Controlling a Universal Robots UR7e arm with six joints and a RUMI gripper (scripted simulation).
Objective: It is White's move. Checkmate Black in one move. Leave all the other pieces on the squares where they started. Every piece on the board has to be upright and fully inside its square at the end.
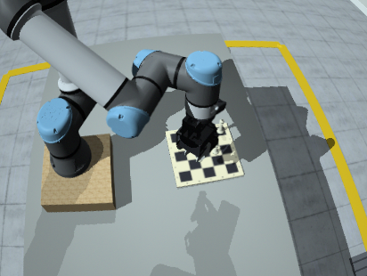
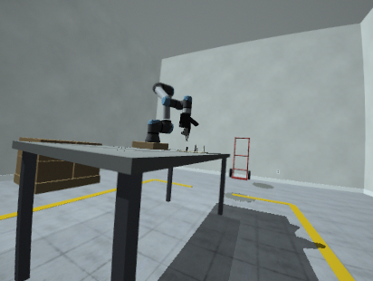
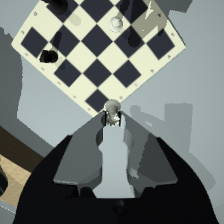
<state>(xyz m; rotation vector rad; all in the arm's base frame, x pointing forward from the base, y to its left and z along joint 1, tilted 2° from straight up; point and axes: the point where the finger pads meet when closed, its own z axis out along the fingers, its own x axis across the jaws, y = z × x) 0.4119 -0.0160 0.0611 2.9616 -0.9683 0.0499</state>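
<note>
A small chessboard [image 1: 207, 158] lies on the grey table. It also shows in the wrist view [image 3: 97, 50]. My gripper [image 3: 112, 112] is shut on a white chess piece [image 3: 112, 111] and holds it well above the board, over the board's near corner. In the top view the gripper [image 1: 199, 142] hangs over the board's left middle and hides the squares below it. Another white piece [image 3: 116, 23] stands upright on the board, also visible in the top view [image 1: 220, 127]. A black piece [image 3: 48, 56] stands near the board's left edge in the wrist view. A further dark piece [image 3: 56, 5] sits at the top edge.
The arm's base stands on a wooden block [image 1: 77, 174] at the table's left. The arm's elbow [image 1: 126, 120] reaches over the table left of the board. Yellow floor lines [image 1: 312, 102] run around the table. A red hand truck [image 2: 240, 159] stands by the far wall.
</note>
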